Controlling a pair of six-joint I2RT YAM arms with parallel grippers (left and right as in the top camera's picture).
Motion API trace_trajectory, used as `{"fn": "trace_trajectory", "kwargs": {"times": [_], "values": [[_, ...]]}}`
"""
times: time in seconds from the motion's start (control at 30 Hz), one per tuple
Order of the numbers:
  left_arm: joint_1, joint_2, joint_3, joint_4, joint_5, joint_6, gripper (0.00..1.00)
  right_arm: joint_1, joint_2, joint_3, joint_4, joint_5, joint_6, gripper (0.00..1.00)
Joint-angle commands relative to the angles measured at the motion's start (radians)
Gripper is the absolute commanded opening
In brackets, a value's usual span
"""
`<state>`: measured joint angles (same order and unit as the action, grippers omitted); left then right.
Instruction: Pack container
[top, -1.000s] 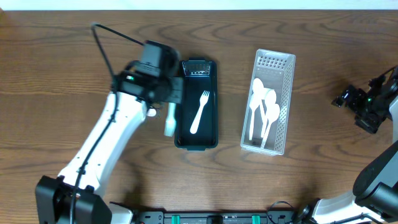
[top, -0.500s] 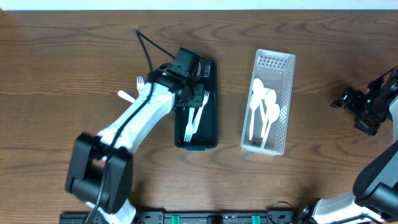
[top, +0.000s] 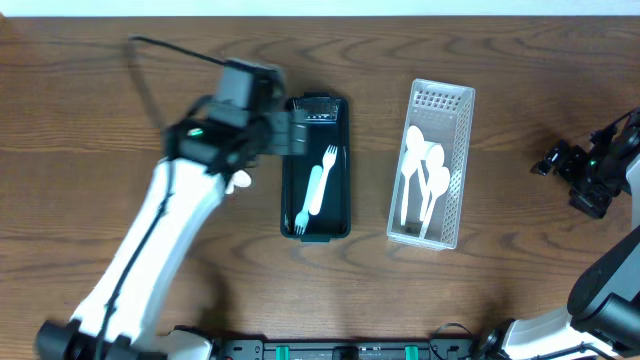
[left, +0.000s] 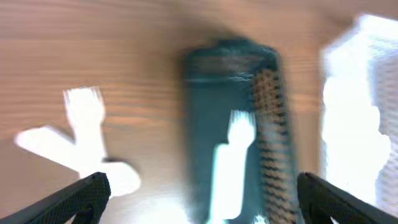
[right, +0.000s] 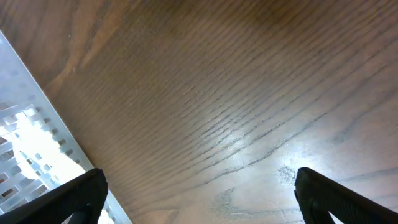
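A dark teal container (top: 343, 215) lies in the middle of the table with two pale forks (top: 318, 188) overlapping inside it. My left gripper (top: 283, 138) hovers at the container's upper left edge, open and holding nothing. The left wrist view is blurred. It shows the left gripper (left: 208, 199) with its fingers wide apart, the container (left: 205, 124) and a fork (left: 233, 155) in it below. More white cutlery (left: 87, 143) lies on the wood to the left, mostly hidden under the arm in the overhead view. My right gripper (top: 560, 160) rests open at the far right edge.
A clear perforated basket (top: 461, 170) holding several white spoons (top: 423, 170) stands right of the container. Its corner (right: 25, 137) shows in the right wrist view, where the right gripper (right: 199, 193) hangs over bare wood.
My left gripper carried a pale fork from the table over the container, opened and let it go inside beside the first fork, then swung back left. The right arm has not moved.
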<state>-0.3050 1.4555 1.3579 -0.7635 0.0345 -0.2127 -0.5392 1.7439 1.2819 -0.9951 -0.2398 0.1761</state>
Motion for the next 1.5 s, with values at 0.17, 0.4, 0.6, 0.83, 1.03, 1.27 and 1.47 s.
{"fn": "trace_trajectory", "kwargs": {"times": [0.17,0.4,0.6,0.83,1.03,1.27,1.47], "values": [[0.230,0.159,-0.015,-0.124,-0.237,-0.243,0.88,0.004,0.001,0.005,-0.001,-0.012,0.011,0.99],[0.256,0.380,-0.015,-0.105,-0.201,-0.499,0.73,0.004,0.001,0.005,-0.001,-0.018,0.011,0.99],[0.259,0.500,-0.015,-0.059,-0.169,-0.750,0.70,0.004,0.001,0.005,-0.010,-0.023,0.010,0.99],[0.277,0.559,-0.015,0.012,-0.085,-0.919,0.63,0.004,0.001,0.005,-0.017,-0.023,0.010,0.99],[0.296,0.571,-0.015,0.056,-0.068,-0.943,0.55,0.004,0.002,0.005,-0.021,-0.023,0.010,0.99],[0.311,0.574,-0.015,0.055,-0.068,-0.948,0.46,0.003,0.001,0.005,-0.014,-0.022,0.010,0.99],[0.311,0.576,-0.015,0.043,-0.060,-0.938,0.15,0.003,0.001,0.005,-0.016,-0.023,0.010,0.99]]}}
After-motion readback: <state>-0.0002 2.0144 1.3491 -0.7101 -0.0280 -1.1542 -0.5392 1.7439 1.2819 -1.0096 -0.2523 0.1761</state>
